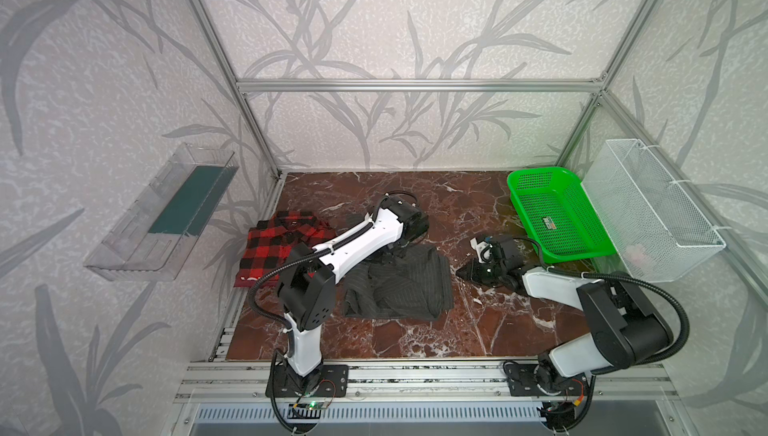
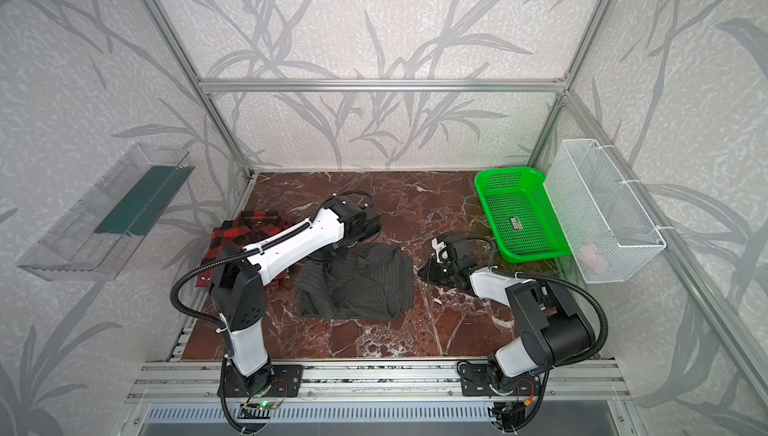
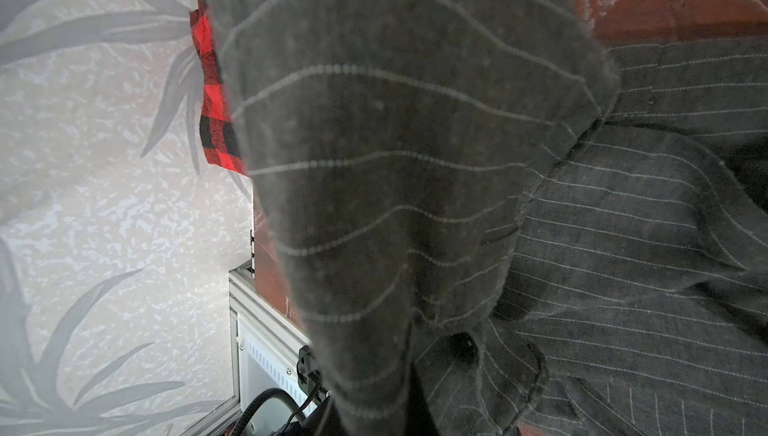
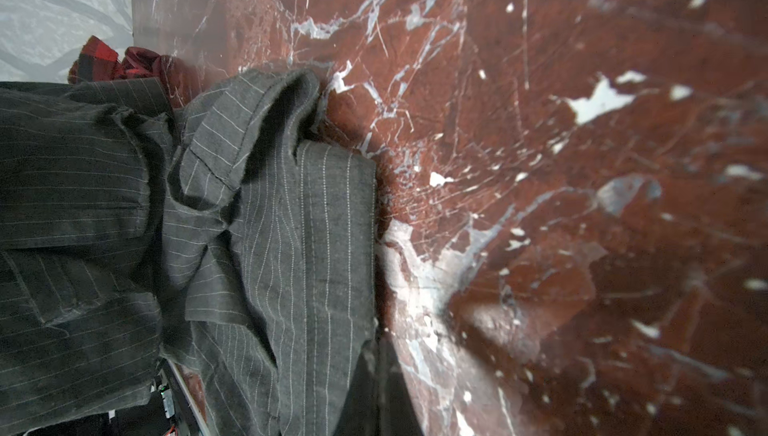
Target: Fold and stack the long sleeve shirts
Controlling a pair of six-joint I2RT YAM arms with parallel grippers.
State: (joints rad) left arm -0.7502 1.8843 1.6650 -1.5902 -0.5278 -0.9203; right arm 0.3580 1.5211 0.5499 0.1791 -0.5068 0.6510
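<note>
The left gripper (image 1: 394,252) is closed at the far edge of the charcoal pinstriped shirt (image 1: 399,284), apparently pinching a fold of it (the lifted cloth fills the left wrist view and hides the fingers). The right gripper (image 1: 462,272) is closed and empty, its tips just beside that shirt's right edge. The red plaid shirt (image 1: 282,243) lies folded just left of the charcoal one

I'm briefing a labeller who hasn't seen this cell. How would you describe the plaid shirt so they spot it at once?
Find the red-brown marble tabletop, then follow it to its left edge by the wall. The plaid shirt lies there, left of the charcoal pinstriped shirt; only it has bold red-and-black checks.
</note>
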